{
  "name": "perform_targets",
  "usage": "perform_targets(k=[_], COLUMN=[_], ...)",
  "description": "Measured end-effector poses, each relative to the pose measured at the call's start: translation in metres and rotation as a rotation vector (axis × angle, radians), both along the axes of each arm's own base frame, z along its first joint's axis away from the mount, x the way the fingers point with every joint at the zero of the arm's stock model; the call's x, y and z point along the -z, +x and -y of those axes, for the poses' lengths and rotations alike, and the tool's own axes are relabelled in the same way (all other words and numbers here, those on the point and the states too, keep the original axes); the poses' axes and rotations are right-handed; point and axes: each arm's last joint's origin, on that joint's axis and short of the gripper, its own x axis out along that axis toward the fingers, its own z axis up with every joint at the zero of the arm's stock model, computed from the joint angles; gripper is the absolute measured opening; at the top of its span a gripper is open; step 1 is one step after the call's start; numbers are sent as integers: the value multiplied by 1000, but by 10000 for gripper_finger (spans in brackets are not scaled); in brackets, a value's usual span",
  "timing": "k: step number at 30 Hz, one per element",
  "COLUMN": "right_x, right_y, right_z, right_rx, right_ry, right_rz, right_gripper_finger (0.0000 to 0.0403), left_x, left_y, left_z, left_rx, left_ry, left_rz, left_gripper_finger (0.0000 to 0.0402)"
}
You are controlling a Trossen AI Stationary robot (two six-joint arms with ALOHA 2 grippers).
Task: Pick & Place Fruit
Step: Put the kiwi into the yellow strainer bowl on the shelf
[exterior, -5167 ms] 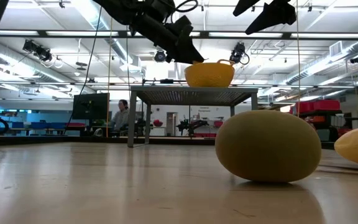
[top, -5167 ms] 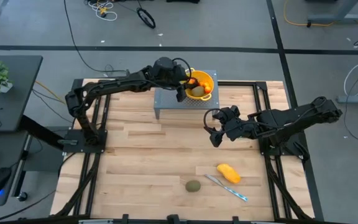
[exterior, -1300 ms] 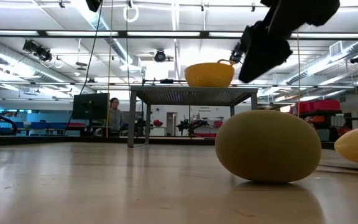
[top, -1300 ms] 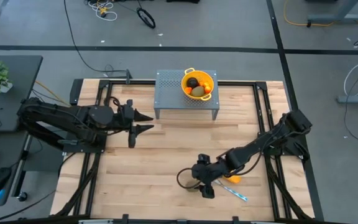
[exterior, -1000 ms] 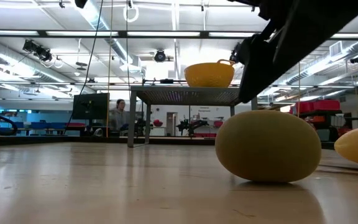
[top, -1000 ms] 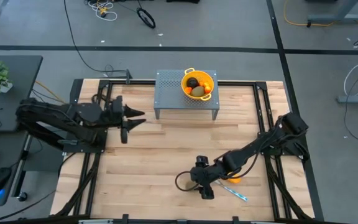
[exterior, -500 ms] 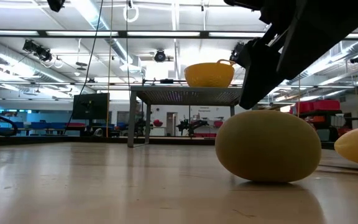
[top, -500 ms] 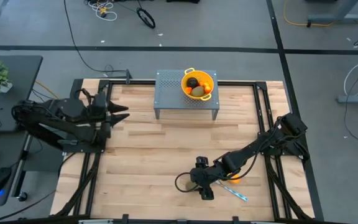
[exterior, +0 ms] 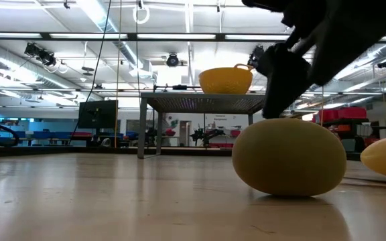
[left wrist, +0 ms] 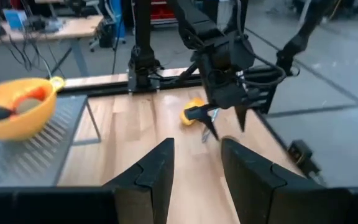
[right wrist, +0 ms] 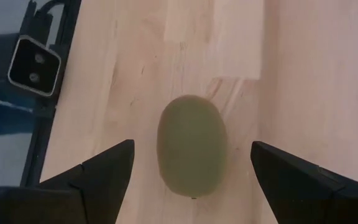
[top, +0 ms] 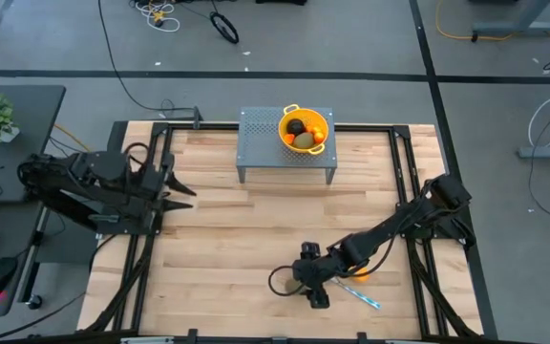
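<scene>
An olive-green oval fruit lies on its side on the wood table near the near edge; it fills the low view as a big green oval fruit. My right gripper hangs over it, pointing slantwise down, open wide, one finger on either side, touching nothing. In the high view my right gripper hides the oval. A yellow-orange oblong fruit lies just right of it. The yellow colander holds a dark ball, a green oval and orange pieces. My left gripper waits open at the table's left edge.
The colander stands on a grey perforated stand at the table's far middle. A silver-and-blue knife lies beside the oblong fruit. A small camera sits at the table's near edge close to the green oval. Bare wood lies between the stand and the fruit.
My left gripper has drawn back toward the table's left edge, rolling about its own line as it went. Its fingers stay apart. My right gripper has come across and down over the green oval, which has not moved.
</scene>
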Motion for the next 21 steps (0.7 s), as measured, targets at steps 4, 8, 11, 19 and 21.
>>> perform_targets(k=[4,8,11,19,21], right_x=[12,15,14,21,29], right_y=[0,2,2,7,7], right_z=[-4,-8,-8,-15,-18], right_rx=[-18,-14,3,-14,-28], right_ry=[-10,-18,-51,-49,-53], right_rz=[-31,-9,10,57,43], right_gripper_finger=[332,332,332,332,332], left_x=[0,0,0,0,-1], left_y=[-1,0,0,0,0], left_z=[0,-1,-2,-3,-3], left_rx=[12,-16,-43,-66,-66], left_ry=[83,87,97,103,103], left_rz=[14,15,15,17,18], left_gripper_finger=[141,141,141,141,141])
